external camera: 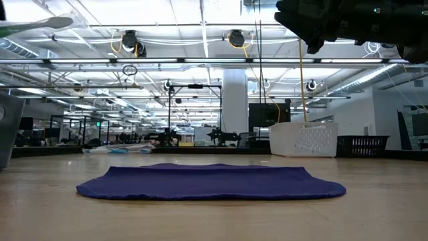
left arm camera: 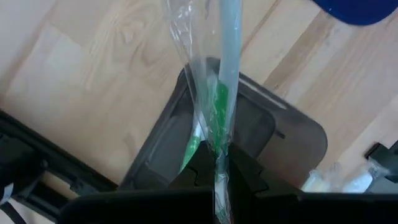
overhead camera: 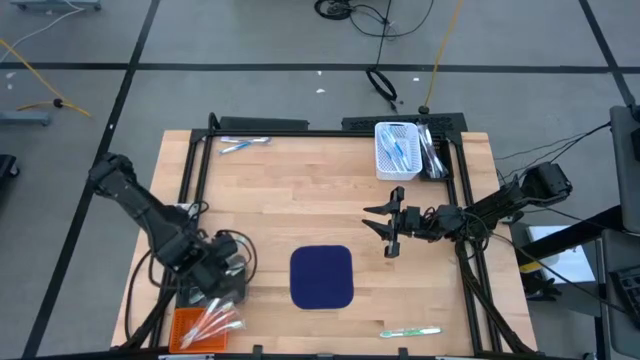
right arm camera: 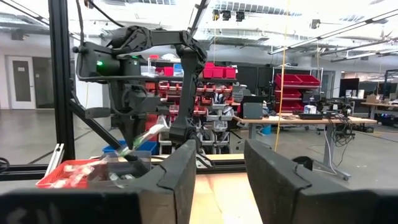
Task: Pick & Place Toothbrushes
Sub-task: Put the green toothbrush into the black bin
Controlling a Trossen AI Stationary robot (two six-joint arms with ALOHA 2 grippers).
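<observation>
Clamped in the left gripper is a wrapped green toothbrush (apparently just lifted). Next it needs releasing; the right gripper waits open.

Pale, smooth wooden surface with visible grain; the navy cloth mat lies matt and soft (edges slightly rumpled). Green plastic toothbrush sits in glossy, crinkled clear wrap; white perforated plastic basket.

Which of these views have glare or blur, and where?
Low view: bright ceiling lights wash out the top, and the flat navy mat is soft. Left wrist view: the clear-wrapped green toothbrush shines and blurs close up. Right wrist view: the dark near fingers are blurred.
</observation>
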